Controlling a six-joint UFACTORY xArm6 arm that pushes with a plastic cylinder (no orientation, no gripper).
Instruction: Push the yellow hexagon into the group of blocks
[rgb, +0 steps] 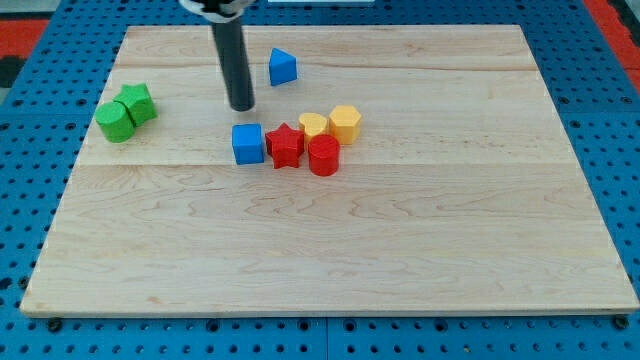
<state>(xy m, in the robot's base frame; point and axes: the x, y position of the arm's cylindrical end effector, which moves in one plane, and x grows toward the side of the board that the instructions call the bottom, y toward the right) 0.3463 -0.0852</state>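
The yellow hexagon (346, 123) sits at the right end of a cluster near the board's middle. It touches a yellow block (313, 125) of unclear shape. Below them are a red cylinder (323, 156), a red star (285, 145) and a blue cube (247, 143) in a row. My tip (241, 106) is on the board just above the blue cube, left of the yellow blocks, touching none of them.
A blue triangular block (283, 67) lies above the cluster, right of the rod. Two green blocks (126, 111) sit together at the view's left. The wooden board (320, 250) rests on a blue pegboard.
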